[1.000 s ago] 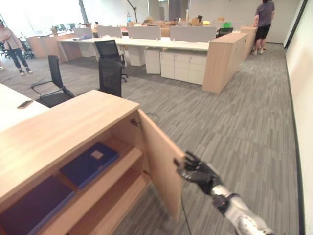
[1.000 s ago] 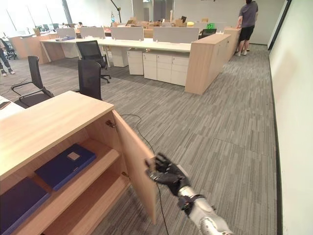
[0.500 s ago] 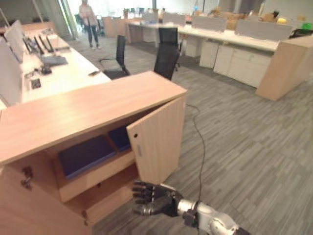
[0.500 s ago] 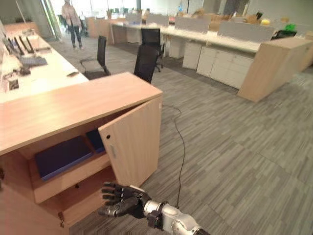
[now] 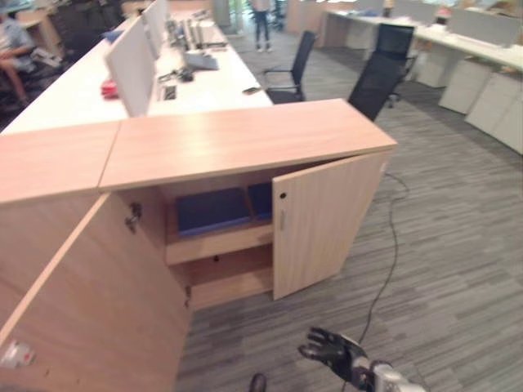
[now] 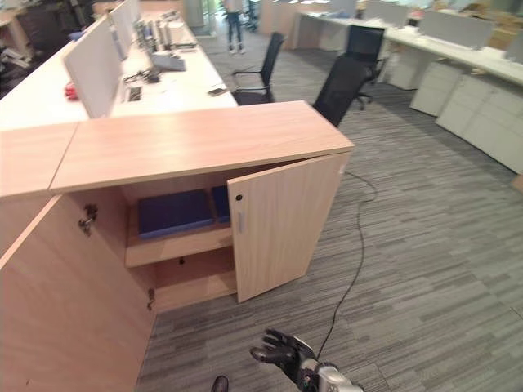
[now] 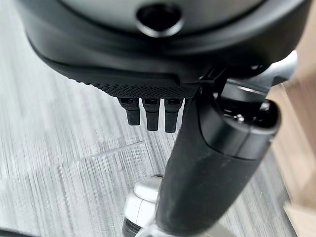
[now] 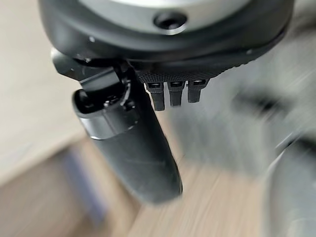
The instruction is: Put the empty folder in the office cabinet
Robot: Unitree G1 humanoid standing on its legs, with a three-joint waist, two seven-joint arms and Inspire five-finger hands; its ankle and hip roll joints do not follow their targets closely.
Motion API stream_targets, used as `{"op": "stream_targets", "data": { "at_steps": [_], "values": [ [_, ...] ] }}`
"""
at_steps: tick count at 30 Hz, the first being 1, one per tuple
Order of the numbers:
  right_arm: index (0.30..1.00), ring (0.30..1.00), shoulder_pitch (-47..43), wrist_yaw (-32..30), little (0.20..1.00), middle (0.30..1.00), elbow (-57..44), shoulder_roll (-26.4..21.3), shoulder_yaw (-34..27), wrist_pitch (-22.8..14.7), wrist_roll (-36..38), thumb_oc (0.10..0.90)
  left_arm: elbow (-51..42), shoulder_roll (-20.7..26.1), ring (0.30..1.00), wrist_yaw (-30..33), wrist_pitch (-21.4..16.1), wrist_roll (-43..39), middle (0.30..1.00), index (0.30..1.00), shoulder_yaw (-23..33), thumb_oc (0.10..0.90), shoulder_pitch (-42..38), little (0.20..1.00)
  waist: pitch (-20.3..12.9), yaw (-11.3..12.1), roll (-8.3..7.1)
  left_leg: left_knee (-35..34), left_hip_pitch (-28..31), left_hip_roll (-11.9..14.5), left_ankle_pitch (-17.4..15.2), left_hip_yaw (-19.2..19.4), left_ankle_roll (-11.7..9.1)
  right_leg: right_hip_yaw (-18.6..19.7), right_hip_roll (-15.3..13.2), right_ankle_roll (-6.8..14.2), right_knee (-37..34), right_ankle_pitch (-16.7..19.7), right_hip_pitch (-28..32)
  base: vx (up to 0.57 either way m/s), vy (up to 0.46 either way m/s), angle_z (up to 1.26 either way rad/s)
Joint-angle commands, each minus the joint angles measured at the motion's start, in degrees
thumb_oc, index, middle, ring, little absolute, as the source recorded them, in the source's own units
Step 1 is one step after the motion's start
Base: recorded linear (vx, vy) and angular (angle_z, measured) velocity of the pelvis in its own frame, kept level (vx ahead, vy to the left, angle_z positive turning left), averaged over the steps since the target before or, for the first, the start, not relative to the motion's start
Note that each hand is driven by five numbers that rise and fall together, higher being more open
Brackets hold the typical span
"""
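**Q:** Two folders, is that what is lying inside the cabinet?

**A:** Yes. Two dark blue folders are lying flat, side by side, on the upper shelf [image 5: 219,242] of the office cabinet [image 5: 245,139]. The left folder [image 5: 212,210] is showing most of its cover; the right folder [image 5: 260,200] is sitting partly behind the edge of the right door. Which of them is the empty one cannot be told.

**Q:** Is any writing or label showing?

**A:** None is readable. The covers are looking plain blue from here, and the pale wood of the cabinet is carrying no print.

**Q:** How are the doors standing?

**A:** The right door [image 5: 323,220] is hanging partly ajar, with a small dark knob near its top corner. The left door [image 5: 90,302] is swinging wide open toward the camera, its hinge showing on the inner wall. The lower shelf is sitting bare beneath the folders.

**Q:** What are the hands doing?

**A:** The right hand [image 5: 331,353] is hovering low over the grey striped carpet [image 5: 458,269], well apart from the cabinet, with fingers spread loosely and holding nothing. The left hand [image 7: 207,148] is showing in its wrist view above the carpet, fingers hanging straight and thumb extended, also gripping nothing.

**Q:** Anything else around?

**A:** A black office chair [image 5: 376,82] is standing behind the cabinet, beside a long white desk [image 5: 196,82].
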Motion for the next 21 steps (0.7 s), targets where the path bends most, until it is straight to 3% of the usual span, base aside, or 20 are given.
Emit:
{"op": "stream_targets", "data": {
  "at_steps": [1,3,4,5,6,7,8,12,13,16,18,21],
  "values": [
    [0.900,0.900,-4.55,-4.49,0.900,0.900,5.74,1.86,-4.77,-3.25,-7.91,0.800,1.42,-2.28,0.900,-1.51,-0.31,-3.77,0.900,0.900,-0.69,0.800,-2.75,0.900,1.19,0.01,-0.55,-9.62,5.62,4.62,4.99,-4.23,-2.79,-2.18,1.16,2.45,2.69,-5.71,-0.51,0.00,-0.198,0.26],
    [0.900,0.900,-5.18,-5.62,0.900,0.900,9.33,2.19,-6.35,-3.26,-9.25,0.800,1.48,-2.42,0.900,-1.40,-0.24,-4.46,0.900,0.900,-0.98,0.800,-3.06,0.900,1.63,0.12,-0.31,-9.18,5.04,4.81,5.18,-4.92,-3.05,-3.40,1.47,2.22,2.68,-6.04,-0.34,-0.01,-0.163,0.44],
    [0.900,0.900,-6.13,-7.87,0.900,0.900,14.67,1.63,-9.27,-3.33,-11.62,0.800,1.12,-2.88,0.900,-0.91,-0.34,-5.97,0.900,0.900,-1.53,0.800,-4.25,0.900,3.01,0.33,0.03,-7.39,2.84,4.98,5.50,-3.70,-3.04,-6.10,1.14,2.06,3.18,-6.78,-0.23,-0.05,-0.096,0.53],
    [0.900,0.900,-6.42,-8.85,0.900,0.900,17.34,1.21,-10.54,-3.02,-12.99,0.800,0.79,-3.17,0.900,-0.67,-0.45,-6.50,0.900,0.900,-1.82,0.800,-5.03,0.900,3.53,0.03,0.15,-6.22,0.96,5.09,5.89,-1.32,-2.63,-7.78,0.65,2.07,3.31,-7.00,-0.31,-0.09,-0.124,0.65],
    [0.900,0.900,-6.35,-9.48,0.900,0.900,19.80,0.71,-11.42,-2.54,-14.88,0.800,0.23,-3.32,0.900,-0.59,-0.45,-6.91,0.900,0.900,-1.89,0.800,-5.47,0.900,4.34,0.06,0.27,-5.10,0.21,6.00,5.70,4.18,-1.56,-9.68,0.08,2.18,3.72,-7.01,-0.33,-0.06,-0.049,0.87],
    [0.900,0.900,-6.36,-9.48,0.900,0.900,19.81,0.70,-11.43,-2.54,-14.89,0.800,0.23,-3.33,0.900,-0.58,-0.45,-6.91,0.900,0.900,-1.90,0.800,-5.49,0.900,4.23,0.00,0.29,-5.08,0.03,5.98,5.74,4.12,-1.56,-9.74,0.08,2.19,3.70,-6.96,-0.46,-0.08,-0.066,0.85],
    [0.900,0.900,-5.92,-10.22,0.900,0.900,23.40,0.48,-12.24,-1.56,-16.74,0.800,-0.50,-3.15,0.900,-0.76,-0.35,-6.72,0.900,0.900,-1.60,0.800,-5.14,0.900,4.50,0.22,0.40,-2.99,-0.50,6.68,4.54,11.07,-0.64,-11.81,-0.53,2.37,3.42,-6.46,-0.64,-0.06,-0.049,1.03],
    [0.900,0.900,-4.54,-10.07,0.900,0.900,26.13,-0.55,-13.77,-0.41,-19.33,0.800,-1.06,-3.12,0.900,-2.31,-0.37,-6.59,0.900,0.900,-0.75,0.800,-3.83,0.900,4.12,0.20,1.03,-0.91,0.91,6.63,1.93,16.67,0.56,-15.41,-1.72,2.15,3.62,-6.54,-0.80,-0.03,-0.006,0.88],
    [0.900,0.900,-3.71,-10.04,0.900,0.900,26.29,-0.46,-14.41,-0.58,-18.84,0.800,-0.80,-3.30,0.900,-2.92,-0.45,-6.22,0.900,0.900,-0.46,0.800,-2.97,0.900,3.13,-0.43,1.94,-3.35,3.34,7.61,2.02,18.90,0.48,-17.08,-1.24,1.73,2.65,-6.99,-0.46,0.01,0.012,0.71],
    [0.900,0.900,-3.41,-10.07,0.900,0.900,26.05,-0.27,-14.97,-0.73,-17.66,0.800,-0.62,-3.26,0.900,-2.78,-0.44,-6.56,0.900,0.900,-0.25,0.800,-2.87,0.900,2.78,-0.74,2.21,-3.64,2.92,7.94,3.11,19.18,0.11,-18.03,-1.13,1.64,1.98,-6.92,-0.41,0.00,0.016,0.79],
    [0.900,0.900,-2.89,-10.58,0.900,0.900,24.96,-0.08,-16.05,-1.22,-15.40,0.800,-0.70,-2.99,0.900,-2.76,-0.33,-7.85,0.900,0.900,0.63,0.800,-3.17,0.900,3.66,-0.90,1.75,-1.31,0.00,8.30,4.77,18.98,-0.97,-20.74,-2.31,1.13,1.13,-6.59,0.68,-0.05,0.012,0.64],
    [0.900,0.900,-2.45,-10.43,0.900,0.900,24.99,0.12,-15.73,-1.16,-15.89,0.800,-1.76,-2.39,0.900,-2.73,-0.56,-9.60,0.900,0.900,2.11,0.800,-2.72,0.900,4.59,-0.16,1.51,1.41,0.52,7.83,2.99,18.00,-1.03,-22.10,-3.14,0.67,1.50,-6.20,1.63,-0.04,0.026,0.74]
  ]
}}
